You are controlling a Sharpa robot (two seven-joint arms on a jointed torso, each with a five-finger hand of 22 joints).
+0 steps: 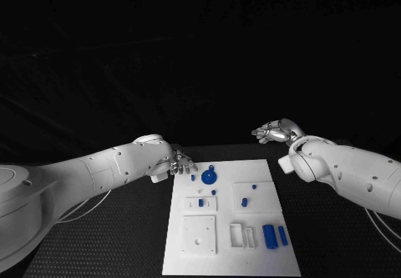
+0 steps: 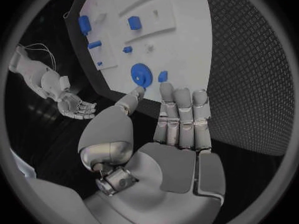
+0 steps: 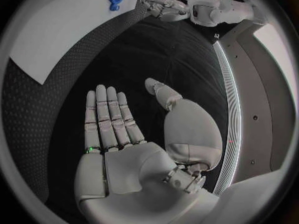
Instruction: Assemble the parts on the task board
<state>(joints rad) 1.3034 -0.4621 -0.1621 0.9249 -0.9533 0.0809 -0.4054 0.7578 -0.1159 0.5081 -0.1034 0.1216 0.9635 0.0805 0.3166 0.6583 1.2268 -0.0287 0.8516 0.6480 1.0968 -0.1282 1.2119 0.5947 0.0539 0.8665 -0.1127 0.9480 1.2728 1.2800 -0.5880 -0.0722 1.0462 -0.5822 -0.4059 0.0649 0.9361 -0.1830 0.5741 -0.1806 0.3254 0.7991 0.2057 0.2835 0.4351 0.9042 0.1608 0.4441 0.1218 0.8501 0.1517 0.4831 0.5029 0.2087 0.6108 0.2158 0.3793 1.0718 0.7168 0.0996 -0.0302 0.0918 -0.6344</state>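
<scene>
Your left hand (image 1: 178, 164) sits at the far left corner of the task board (image 1: 259, 174), fingers apart and holding nothing. In the left wrist view its fingers (image 2: 182, 115) are straight and side by side, reaching over the board's edge, fingertips just short of the round blue disc (image 2: 141, 75) and the small blue piece (image 2: 162, 76) beside it; you cannot tell whether the thumb tip touches the board.

Your right hand (image 1: 276, 132) hovers past the black table's far edge, beyond the board's far right corner, well apart from every part. In the right wrist view its palm is flat, fingers (image 3: 107, 115) extended, thumb out to the side, nothing in it.

The board lies in the middle of the table. You have the disc (image 1: 208, 175) near its far left corner. Two small blue pegs (image 1: 214, 192) stand nearer the middle, one (image 1: 244, 202) on a raised white block. Two long blue cylinders (image 1: 270, 236) lie side by side at the near right, next to white slotted frames (image 1: 242, 234). A square white plate (image 1: 200, 234) sits at the near left.
</scene>
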